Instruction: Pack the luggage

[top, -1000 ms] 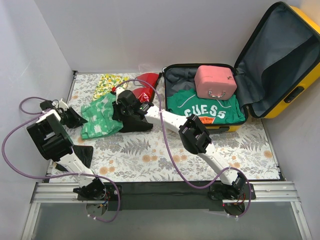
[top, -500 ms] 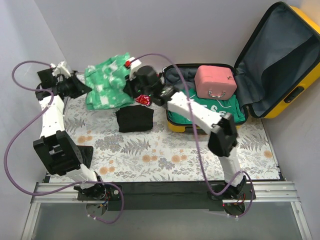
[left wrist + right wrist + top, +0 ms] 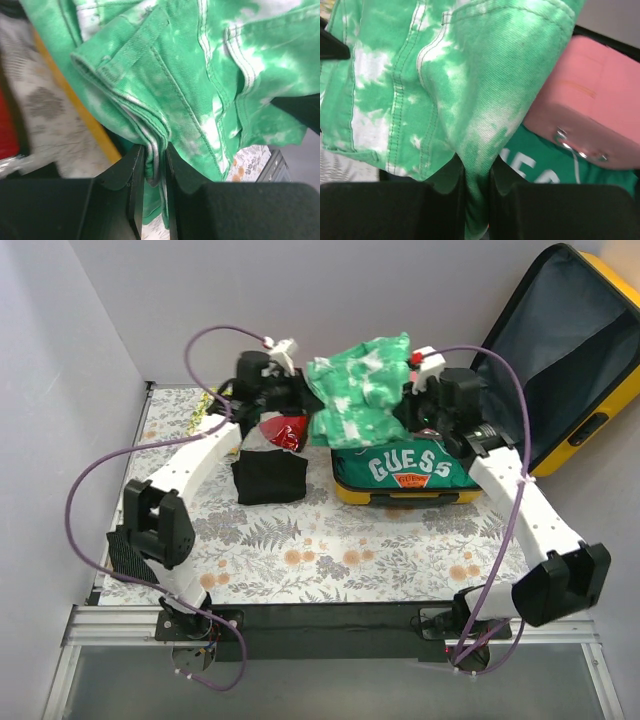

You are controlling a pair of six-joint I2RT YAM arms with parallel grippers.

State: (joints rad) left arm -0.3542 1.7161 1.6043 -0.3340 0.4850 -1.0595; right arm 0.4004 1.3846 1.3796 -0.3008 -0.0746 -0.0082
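The left hand (image 3: 154, 156) is closed almost completely, its two black fingers pinching a stacked, stitched edge of a green-and-white tie-dye denim garment (image 3: 205, 75). The right hand (image 3: 476, 175) is clamped just as narrowly on a bunched fold of the same cloth. In the overhead view the garment hangs between the two hands, raised off the worktop (image 3: 330, 545) and spread over the back-left part of the open luggage (image 3: 560, 350).

I judge this to be the carry stage: the piece is lifted and roughly over the case, but not yet set down. The next move calls for both hands to lower together so that the cloth does not stretch or tear loose. They then need to lay it flat on what is already packed before letting go.

The denim looks thick and stiff, with double-stitched seams and heavy hems, so it will probably hold its creases rather than drape flat. The luggage is a glossy yellow hard shell with grey fabric lining, standing at the far right of the worktop with its lid leaning back open. Inside lie a soft green GUESS T-shirt (image 3: 405, 466) and a small pink case (image 3: 585, 115) with rounded corners and a metal clasp. The pink case takes up room at the back. A folded black garment (image 3: 268, 478) and a shiny red item (image 3: 285, 431) lie on the floral-patterned worktop left of the case.
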